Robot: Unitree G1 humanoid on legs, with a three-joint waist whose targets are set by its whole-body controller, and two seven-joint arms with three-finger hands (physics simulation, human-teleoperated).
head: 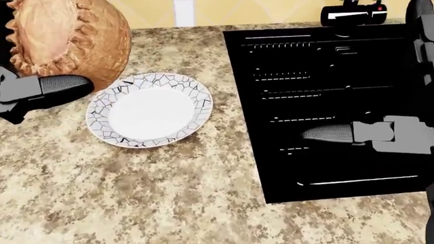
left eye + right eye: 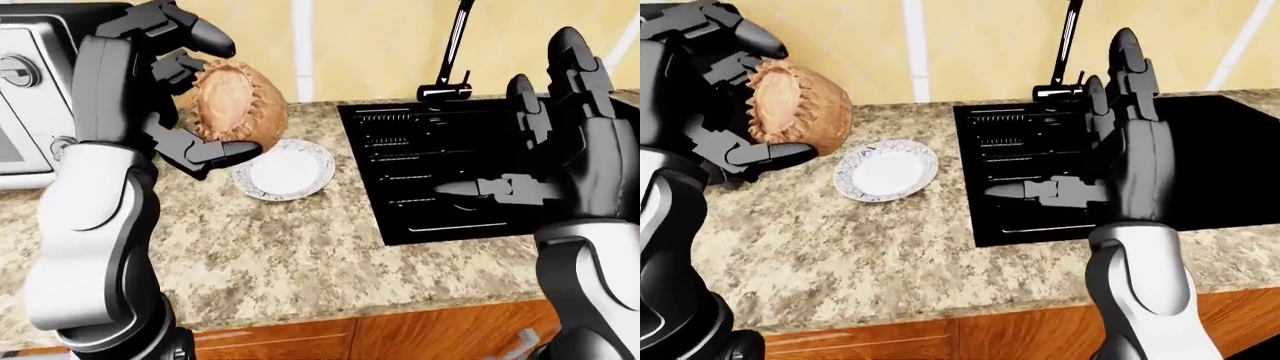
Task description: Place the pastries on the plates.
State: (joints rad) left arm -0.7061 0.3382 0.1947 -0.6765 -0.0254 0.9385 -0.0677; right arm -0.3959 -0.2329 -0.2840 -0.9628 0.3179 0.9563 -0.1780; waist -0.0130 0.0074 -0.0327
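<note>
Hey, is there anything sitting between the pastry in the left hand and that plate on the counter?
Nothing visible. The left hand holds the pastry tilted, in the air, up and to the left of the plate in the head view. The plate is bare, and only open counter lies around it.

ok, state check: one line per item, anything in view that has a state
pastry: held in the air by the left hand, tipped on its side, left of the plate in the head view
plate: flat on the counter, nothing on it
left hand: shut on the pastry
right hand: open, holding nothing, fingers up, over the sink
sink: black, faucet at its top edge
</note>
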